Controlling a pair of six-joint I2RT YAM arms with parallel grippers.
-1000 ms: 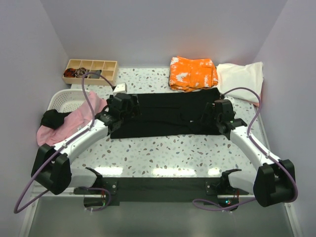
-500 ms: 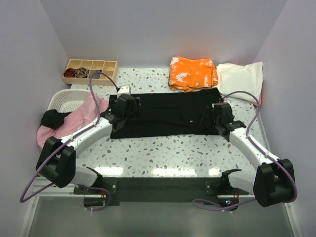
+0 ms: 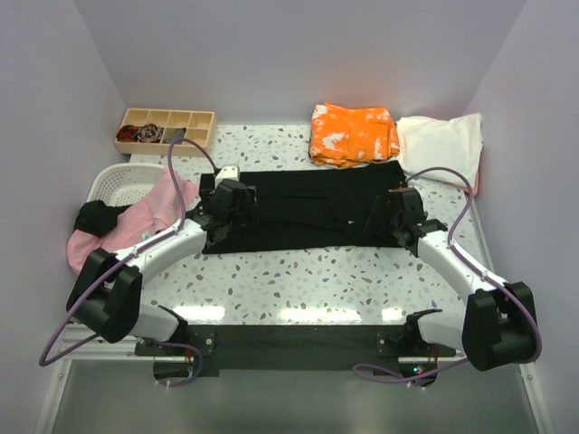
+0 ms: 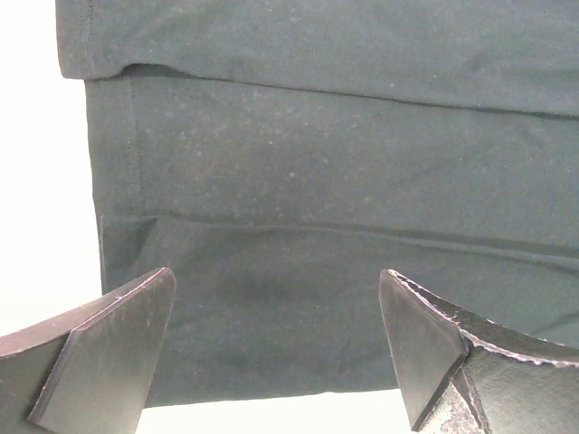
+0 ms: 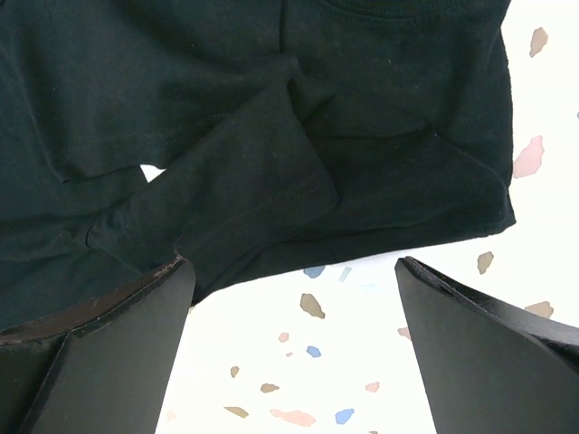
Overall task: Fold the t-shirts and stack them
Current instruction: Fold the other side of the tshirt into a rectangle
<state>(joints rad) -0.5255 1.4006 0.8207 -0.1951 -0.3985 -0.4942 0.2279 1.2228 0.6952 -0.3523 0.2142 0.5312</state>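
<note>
Terrazzo table carries everything. Landmark is the black tee, spread flat mid-table as a wide band running left-right, partly folded w/ layers showing. Left of black tee is the white basket, w/ the pink tee draped over its rim, touching or just short of the black tee's left end; can't tell which. Behind black tee's right end lies the cream tee, and next to that, behind black tee's right half, the folded orange tee, just apart from it. Wooden tray sits behind its left end, well apart. Left gripper hangs over black tee's left end, jaws spread wide w/ nothing between them. Right gripper is likewise released & empty over the right end's near edge. Under it a tucked sleeve lies loose, w/ a small gap showing table. Next step is prob. a pinch at both ends for another fold. Risks:
- Right fingers catch only the top sleeve flap, so it flips out & the fold is lost.
- Fingers bite too few or too many layers, since edges stack close.
- Arms lift unevenly, so the band skews.
- A swing toward the back drags cloth onto orange tee & messes that stack.
</note>
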